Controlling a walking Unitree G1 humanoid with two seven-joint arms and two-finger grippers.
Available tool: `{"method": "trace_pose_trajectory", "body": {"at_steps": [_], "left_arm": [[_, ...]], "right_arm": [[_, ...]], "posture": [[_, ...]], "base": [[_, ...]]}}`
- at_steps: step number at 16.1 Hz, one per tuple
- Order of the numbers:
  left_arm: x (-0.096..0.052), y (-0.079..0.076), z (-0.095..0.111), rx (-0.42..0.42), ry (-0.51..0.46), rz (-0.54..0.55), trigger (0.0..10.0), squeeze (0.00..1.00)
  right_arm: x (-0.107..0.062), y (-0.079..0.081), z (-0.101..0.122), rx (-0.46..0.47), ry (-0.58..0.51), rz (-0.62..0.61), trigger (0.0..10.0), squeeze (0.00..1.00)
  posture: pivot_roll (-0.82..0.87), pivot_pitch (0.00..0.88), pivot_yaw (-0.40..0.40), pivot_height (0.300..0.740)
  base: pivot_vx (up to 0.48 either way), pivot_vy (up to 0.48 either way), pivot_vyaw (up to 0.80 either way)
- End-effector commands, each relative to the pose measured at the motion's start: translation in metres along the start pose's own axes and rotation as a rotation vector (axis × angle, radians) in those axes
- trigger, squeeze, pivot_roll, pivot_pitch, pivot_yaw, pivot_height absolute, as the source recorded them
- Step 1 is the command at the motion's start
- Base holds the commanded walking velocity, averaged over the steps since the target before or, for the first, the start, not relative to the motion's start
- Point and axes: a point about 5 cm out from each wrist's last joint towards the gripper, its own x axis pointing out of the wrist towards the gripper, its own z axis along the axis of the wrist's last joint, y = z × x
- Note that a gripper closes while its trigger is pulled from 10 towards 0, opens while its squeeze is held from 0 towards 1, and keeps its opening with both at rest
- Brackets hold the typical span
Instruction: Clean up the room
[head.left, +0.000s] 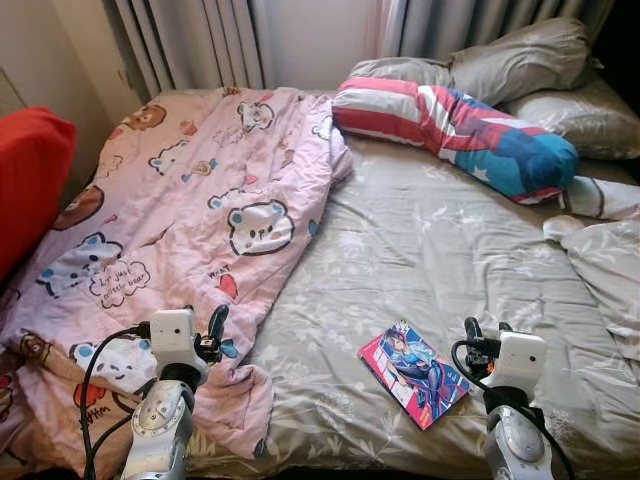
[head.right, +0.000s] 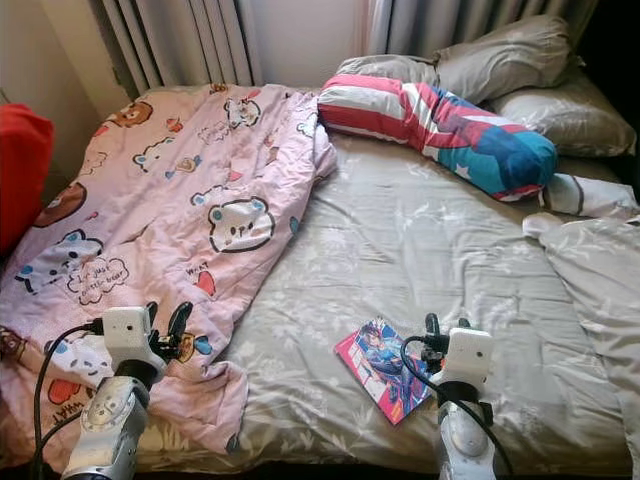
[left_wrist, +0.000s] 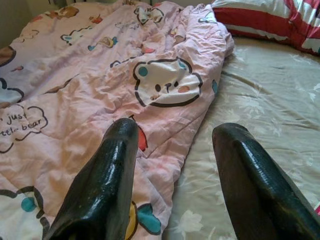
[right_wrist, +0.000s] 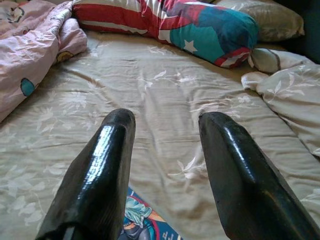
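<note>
A pink quilt (head.left: 190, 230) printed with cartoon bears lies crumpled over the left half of the bed. A colourful comic book (head.left: 415, 373) lies flat on the grey-green sheet (head.left: 440, 260) near the bed's front edge. My left gripper (left_wrist: 172, 135) hovers open over the quilt's near right edge. My right gripper (right_wrist: 165, 120) stands open just right of the book, whose corner (right_wrist: 142, 220) shows below its fingers. Nothing sits between either pair of fingers.
A long striped red, white and blue bolster (head.left: 460, 125) lies across the head of the bed, with grey pillows (head.left: 520, 60) behind it. A rumpled grey cover (head.left: 605, 270) bunches at the right. A red cushion (head.left: 30, 180) stands at the left. Curtains (head.left: 200, 40) hang behind.
</note>
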Motion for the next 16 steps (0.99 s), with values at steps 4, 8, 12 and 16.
{"method": "trace_pose_trajectory", "body": {"at_steps": [4,8,12,16], "left_arm": [[-0.0039,0.0008,-0.0025,-0.008,0.015,-0.003,10.0,0.00],[-0.0052,-0.0012,-0.0046,-0.007,0.026,-0.006,10.0,0.00],[-0.0053,-0.0005,-0.0042,-0.001,0.030,-0.005,10.0,0.00],[-0.0055,-0.0011,-0.0048,0.000,0.035,-0.002,10.0,0.00]], "right_arm": [[-0.0023,0.0025,-0.0038,-0.015,0.015,0.000,10.0,0.00],[-0.0016,0.0037,-0.0018,-0.020,0.007,0.009,10.0,0.00],[-0.0020,0.0046,-0.0039,-0.028,0.030,0.014,10.0,0.00],[-0.0009,0.0038,-0.0037,-0.037,0.031,0.021,10.0,0.00]], "posture": [[-0.05,0.128,0.014,0.685],[-0.05,0.132,0.013,0.685],[-0.05,0.141,0.015,0.675],[-0.05,0.153,0.013,0.646]], "base": [[0.000,0.000,0.00],[0.000,0.000,0.00],[0.000,0.000,0.00],[0.000,0.000,0.00]]}}
